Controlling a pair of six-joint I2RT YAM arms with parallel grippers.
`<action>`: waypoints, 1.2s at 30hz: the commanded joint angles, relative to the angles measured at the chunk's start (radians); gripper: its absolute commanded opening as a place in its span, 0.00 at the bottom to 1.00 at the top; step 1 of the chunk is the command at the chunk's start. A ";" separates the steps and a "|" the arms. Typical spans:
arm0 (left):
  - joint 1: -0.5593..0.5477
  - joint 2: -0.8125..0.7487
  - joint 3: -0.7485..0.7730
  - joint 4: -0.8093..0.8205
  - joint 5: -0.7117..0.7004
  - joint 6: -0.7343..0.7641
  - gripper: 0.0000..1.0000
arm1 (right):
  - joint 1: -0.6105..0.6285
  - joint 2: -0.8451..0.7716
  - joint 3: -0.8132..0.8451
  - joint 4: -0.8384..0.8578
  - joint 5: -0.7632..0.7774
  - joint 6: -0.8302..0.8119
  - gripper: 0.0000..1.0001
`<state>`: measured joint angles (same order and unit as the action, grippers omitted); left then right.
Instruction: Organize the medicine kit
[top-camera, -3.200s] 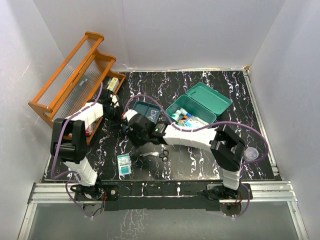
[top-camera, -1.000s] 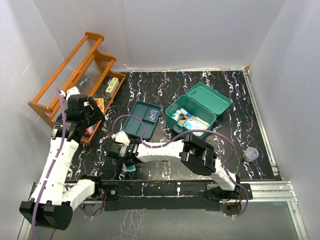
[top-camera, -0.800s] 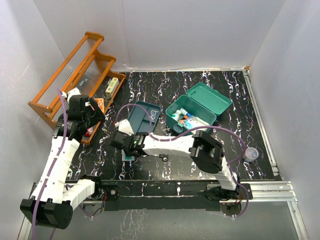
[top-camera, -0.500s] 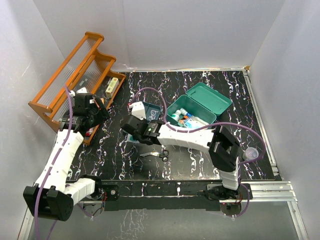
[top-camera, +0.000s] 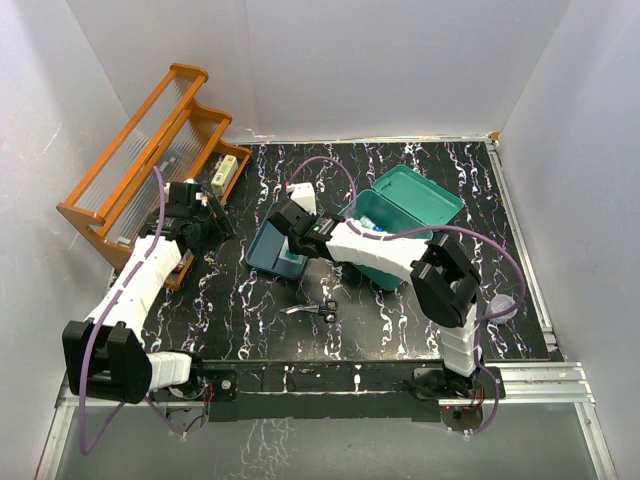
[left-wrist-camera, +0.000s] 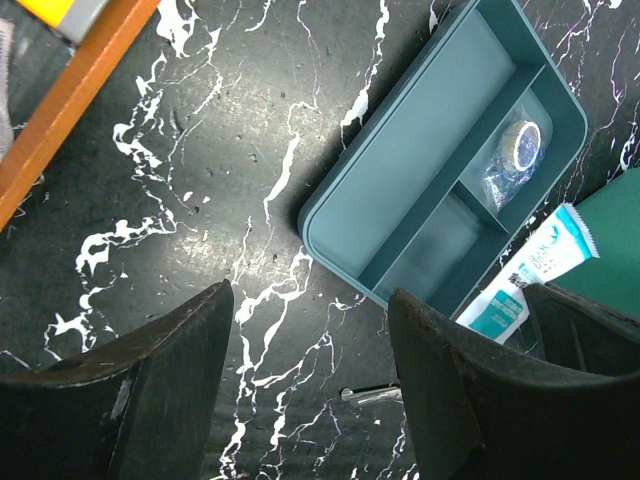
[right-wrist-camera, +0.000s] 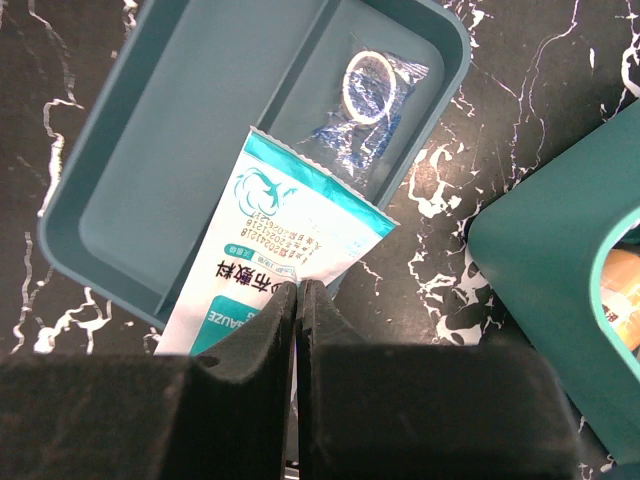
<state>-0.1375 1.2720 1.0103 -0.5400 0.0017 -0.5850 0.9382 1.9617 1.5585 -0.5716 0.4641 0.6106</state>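
At the upper left of the overhead frame stands the orange rack (top-camera: 140, 160). Just right of it my left gripper (left-wrist-camera: 310, 300) hangs with jaws apart, nothing between them, over the black table (top-camera: 400, 330). Centre frame, my right gripper (right-wrist-camera: 298, 290) is pinched tight on a gauze packet (right-wrist-camera: 275, 250) — its free end lies over the teal tray (right-wrist-camera: 200, 130), beside a wrapped roll (right-wrist-camera: 368, 85). The medicine kit (top-camera: 425, 200) sits right of centre, lid open — scissors (top-camera: 322, 309) lower left of it.
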 joint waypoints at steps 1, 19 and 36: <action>0.004 0.017 0.000 0.058 0.035 -0.009 0.61 | -0.003 0.022 0.057 0.050 -0.045 -0.021 0.00; 0.004 0.092 0.020 0.087 0.063 0.004 0.61 | -0.010 0.126 0.127 -0.047 -0.045 0.046 0.00; 0.005 0.092 0.029 0.058 0.068 0.041 0.62 | -0.010 0.199 0.203 -0.109 -0.070 0.097 0.04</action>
<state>-0.1375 1.3739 1.0058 -0.4583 0.0578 -0.5602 0.9329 2.1605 1.6886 -0.6777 0.3927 0.6994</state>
